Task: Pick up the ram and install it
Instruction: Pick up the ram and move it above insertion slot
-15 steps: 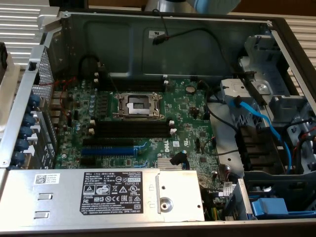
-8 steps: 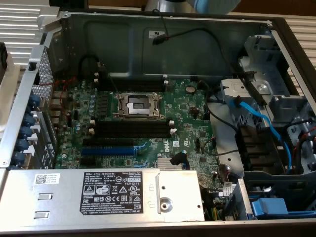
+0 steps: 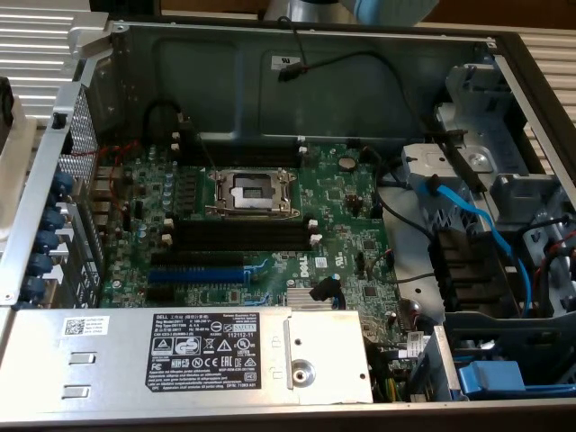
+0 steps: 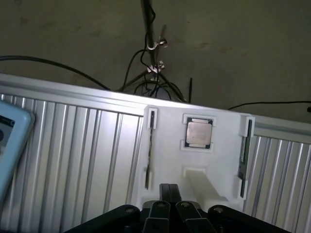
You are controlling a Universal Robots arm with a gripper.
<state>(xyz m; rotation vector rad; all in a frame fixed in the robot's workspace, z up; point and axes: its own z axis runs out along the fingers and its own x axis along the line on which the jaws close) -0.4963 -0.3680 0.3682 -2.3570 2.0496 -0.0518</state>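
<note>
Hangs over a white holder [image 4: 170, 131] on the ribbed counter [image 4: 73, 160], fingers [image 4: 165, 194] pressed together and gripping nothing. Finds the ram [image 4: 244, 148] standing on edge in a side slot of that holder, just beside a square chip [image 4: 198, 132]. Shows the black memory slots [image 3: 238, 236] on the green board [image 3: 360, 243] of the open case not yet filled.

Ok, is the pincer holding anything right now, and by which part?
Nothing. The pincer is shut and empty; the ram sits untouched in a slot of the white holder, with a second stick in the other slot.
</note>
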